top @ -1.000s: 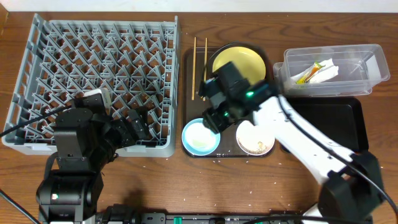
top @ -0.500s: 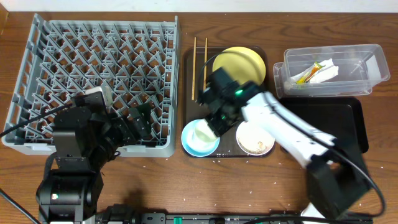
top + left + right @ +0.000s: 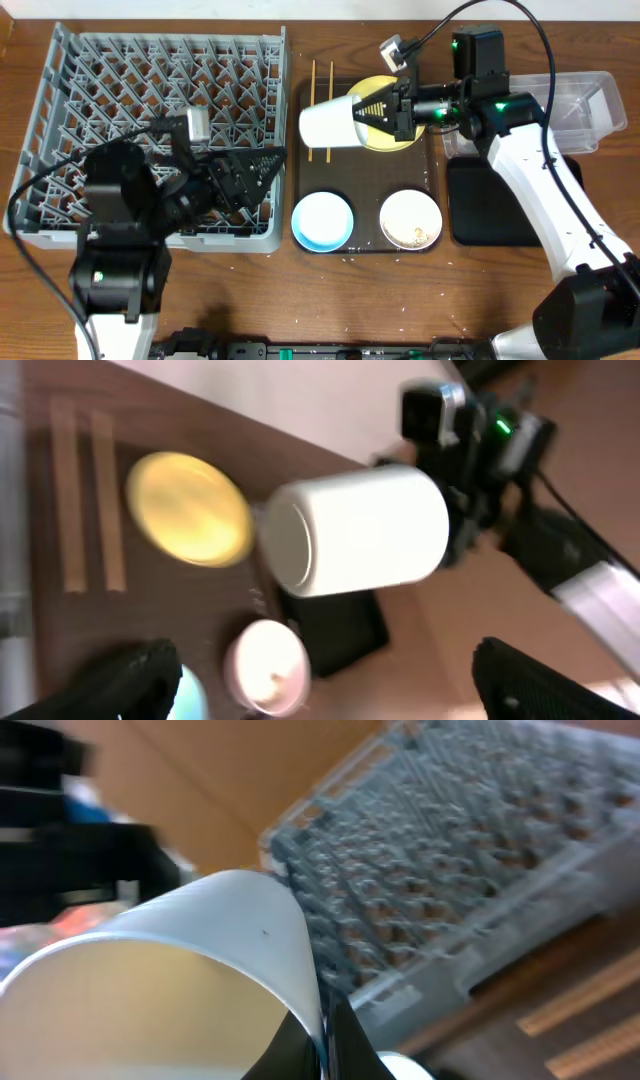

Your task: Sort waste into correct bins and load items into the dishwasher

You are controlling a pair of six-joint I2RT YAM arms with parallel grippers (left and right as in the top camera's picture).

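Moved: we see the right end effector (image 3: 372, 112) has left the light blue bowl (image 3: 322, 221) and swung up and back with the white cup (image 3: 328, 122); the left end effector (image 3: 262, 168) has turned toward it.
Cup: on its side in the air, just right of the grey dish rack (image 3: 150, 70), above the wooden chopsticks (image 3: 313, 80).
Right end effector: pinched on the cup's rim, one finger inside, which is a thin hold.
Left end effector: fingers spread wide and empty, over the rack's right edge.
Risk, slip: we judge the rim pinch could let the cup twist or drop onto the chopsticks.
Risk, clash: both arms converge at the rack's right edge, so a hurried pass could knock them together.
Risk, placing: set askew among the pegs, the cup could topple.
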